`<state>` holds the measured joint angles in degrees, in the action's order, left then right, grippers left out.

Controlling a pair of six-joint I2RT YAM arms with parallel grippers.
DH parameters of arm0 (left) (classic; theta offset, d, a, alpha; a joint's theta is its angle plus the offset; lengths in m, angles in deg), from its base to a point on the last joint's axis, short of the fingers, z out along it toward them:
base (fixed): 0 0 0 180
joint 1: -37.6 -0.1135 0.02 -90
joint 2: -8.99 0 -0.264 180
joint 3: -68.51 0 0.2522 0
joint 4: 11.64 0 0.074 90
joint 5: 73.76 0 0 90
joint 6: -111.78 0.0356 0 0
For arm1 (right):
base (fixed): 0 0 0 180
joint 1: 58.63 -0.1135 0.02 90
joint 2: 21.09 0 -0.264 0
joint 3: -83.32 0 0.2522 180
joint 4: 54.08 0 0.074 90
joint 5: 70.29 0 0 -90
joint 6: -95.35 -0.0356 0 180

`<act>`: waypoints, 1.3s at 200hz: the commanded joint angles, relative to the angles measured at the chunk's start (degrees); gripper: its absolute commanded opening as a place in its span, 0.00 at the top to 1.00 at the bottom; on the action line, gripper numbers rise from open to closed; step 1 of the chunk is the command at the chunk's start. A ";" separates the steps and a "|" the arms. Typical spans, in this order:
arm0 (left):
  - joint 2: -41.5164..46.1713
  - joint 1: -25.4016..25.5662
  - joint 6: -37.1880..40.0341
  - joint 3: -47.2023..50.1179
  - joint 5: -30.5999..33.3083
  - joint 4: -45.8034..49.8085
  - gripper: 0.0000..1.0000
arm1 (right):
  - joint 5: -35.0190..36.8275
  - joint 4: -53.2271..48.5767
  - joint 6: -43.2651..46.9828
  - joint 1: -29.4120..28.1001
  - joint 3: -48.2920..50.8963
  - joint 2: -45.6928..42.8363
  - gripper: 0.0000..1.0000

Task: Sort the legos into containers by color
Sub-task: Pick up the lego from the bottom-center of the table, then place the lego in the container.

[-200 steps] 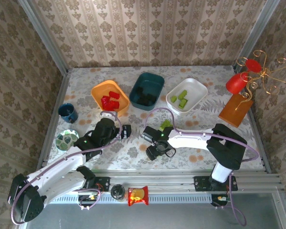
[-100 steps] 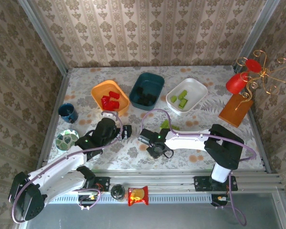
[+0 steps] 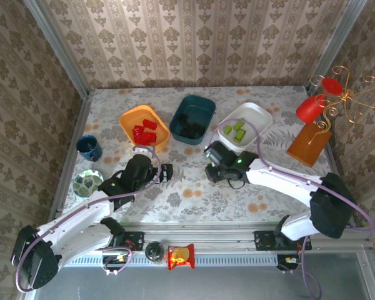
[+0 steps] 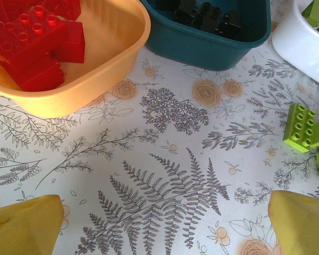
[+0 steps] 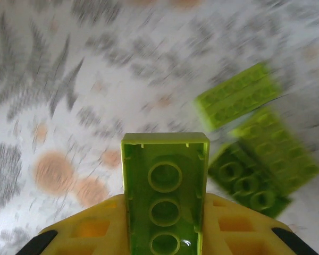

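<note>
Item: lime brick (image 5: pixel 165 186), one of the legos, showing its hollow underside and three round tubes to the right wrist camera.
Location: sitting clamped in the right gripper (image 5: pixel 165 226), hanging above the tabletop (image 5: pixel 69 79) and near the white bin (image 3: pixel 260 117).
Right gripper: closing on the brick's two long walls, with a yellow finger (image 5: pixel 90 228) pressing on each flank.
Left gripper (image 4: pixel 159 228): jaws standing wide apart and carrying nothing, hovering over the tabletop short of the orange bin (image 4: pixel 95 69) and the teal bin (image 4: pixel 212 50).
Handling: judged light, rigid and hard-shelled, and not fragile. The glossy walls are probably slippery, so a slack pinch is risking a twist or a drop.
Hold point: the flat long walls are offering the best purchase. The studs and the open underside are offering less.
Loose stock: loose lime bricks (image 5: pixel 236 95) are lying on the tabletop below, blurred.
Bin contents: red bricks (image 4: pixel 32 37) are lying in the orange bin, black bricks (image 4: pixel 207 13) in the teal bin, and lime pieces (image 3: pixel 237 128) in the white bin.
</note>
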<state>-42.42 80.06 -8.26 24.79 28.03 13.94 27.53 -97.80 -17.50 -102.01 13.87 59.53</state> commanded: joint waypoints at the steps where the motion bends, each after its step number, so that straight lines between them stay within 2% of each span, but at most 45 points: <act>1: -0.15 0.27 -0.14 -0.37 -0.42 -1.51 0.00 | 2.35 2.28 0.65 5.91 -1.26 -2.91 0.78; 33: -0.60 0.27 -0.20 -0.67 -0.76 -1.71 0.00 | 5.37 7.08 -0.44 15.25 -3.43 -1.35 0.79; 75: -2.41 0.34 0.59 -2.54 -1.51 -0.69 0.00 | 9.88 10.56 0.25 24.45 -10.57 9.70 0.78; 124: -2.37 0.30 1.12 -3.34 -1.78 0.45 0.00 | 10.99 7.99 -1.29 31.55 -20.31 23.05 0.76; 169: -2.46 0.30 1.84 -4.06 -1.29 0.89 0.00 | 9.45 6.31 -2.12 34.06 -25.03 29.73 0.73; 186: -2.47 0.32 1.91 -3.97 -1.21 0.89 0.00 | 8.42 6.14 -2.36 34.06 -25.70 30.95 0.65; 204: -2.46 0.29 1.90 -3.97 -1.22 0.91 0.00 | 7.31 6.57 -2.81 34.06 -25.62 30.68 0.47; 217: -2.46 0.31 1.94 -4.11 -1.25 0.90 0.00 | 6.83 6.83 -2.90 34.06 -25.62 29.90 0.38; 260: -2.55 0.21 1.92 -4.06 -1.42 0.70 0.00 | 5.67 6.99 -3.20 33.56 -24.47 25.05 0.30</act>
<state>-45.05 80.06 -7.74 22.39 26.70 13.43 34.30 -90.30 -19.95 -67.84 -10.26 89.56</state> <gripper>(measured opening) 0.998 0.691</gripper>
